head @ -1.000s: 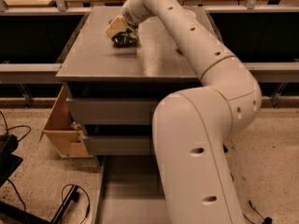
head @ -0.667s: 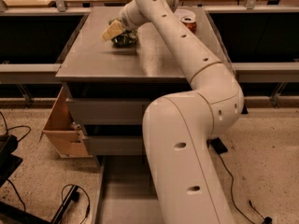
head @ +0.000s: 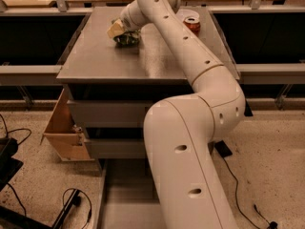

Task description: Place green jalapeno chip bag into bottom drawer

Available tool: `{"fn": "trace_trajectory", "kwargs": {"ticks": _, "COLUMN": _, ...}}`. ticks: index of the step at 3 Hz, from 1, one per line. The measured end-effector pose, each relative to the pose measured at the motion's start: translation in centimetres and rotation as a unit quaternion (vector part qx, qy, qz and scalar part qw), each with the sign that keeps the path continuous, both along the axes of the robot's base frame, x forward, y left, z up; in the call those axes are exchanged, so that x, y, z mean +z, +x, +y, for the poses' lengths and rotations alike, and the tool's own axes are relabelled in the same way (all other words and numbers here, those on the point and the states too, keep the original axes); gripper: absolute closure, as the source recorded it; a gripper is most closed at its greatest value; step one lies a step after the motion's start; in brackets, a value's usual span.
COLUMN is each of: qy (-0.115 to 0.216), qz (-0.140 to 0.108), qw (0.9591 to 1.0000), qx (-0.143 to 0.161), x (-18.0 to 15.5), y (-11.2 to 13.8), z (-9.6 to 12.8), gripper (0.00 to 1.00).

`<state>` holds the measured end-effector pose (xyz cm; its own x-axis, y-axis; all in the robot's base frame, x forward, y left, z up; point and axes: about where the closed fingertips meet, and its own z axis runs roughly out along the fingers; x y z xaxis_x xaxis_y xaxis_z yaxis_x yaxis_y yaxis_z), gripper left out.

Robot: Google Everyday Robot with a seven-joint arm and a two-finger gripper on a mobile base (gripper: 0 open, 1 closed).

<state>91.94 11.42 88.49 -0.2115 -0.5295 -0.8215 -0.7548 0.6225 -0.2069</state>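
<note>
The green jalapeno chip bag [head: 127, 38] lies on the grey cabinet top [head: 119, 61], toward its back left. My gripper [head: 116, 31] is at the end of the long white arm, right on the bag from the right and above, with its tan fingers [head: 113, 30] against the bag. The bottom drawer [head: 125, 197] is pulled out at floor level in front of the cabinet, a flat grey tray mostly hidden behind my arm's big lower link.
A red soda can [head: 192, 24] stands at the back right of the cabinet top. Two upper grey drawers [head: 109, 113] are closed. A cardboard box [head: 64, 128] leans at the cabinet's left side. Black cables [head: 71, 204] lie on the speckled floor.
The arm has swung left, uncovering the red can. The gripper and bag have stayed at nearly the same spot on the cabinet top.
</note>
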Motion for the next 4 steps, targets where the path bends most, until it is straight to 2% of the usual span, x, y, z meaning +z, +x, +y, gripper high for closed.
{"fn": "trace_trajectory", "kwargs": {"ticks": 2, "qy": 0.0, "qz": 0.0, "qw": 1.0, "qx": 0.0, "x": 0.0, "y": 0.0, "z": 0.0, "gripper": 0.85}}
{"fn": "trace_trajectory", "kwargs": {"ticks": 3, "qy": -0.009, "qz": 0.004, "qw": 0.9999, "qx": 0.011, "x": -0.9, "y": -0.3, "z": 0.6, "gripper": 1.0}}
{"fn": "trace_trajectory", "kwargs": {"ticks": 4, "qy": -0.01, "qz": -0.026, "qw": 0.9994, "qx": 0.022, "x": 1.3, "y": -1.2, "z": -0.7, "gripper": 1.0}}
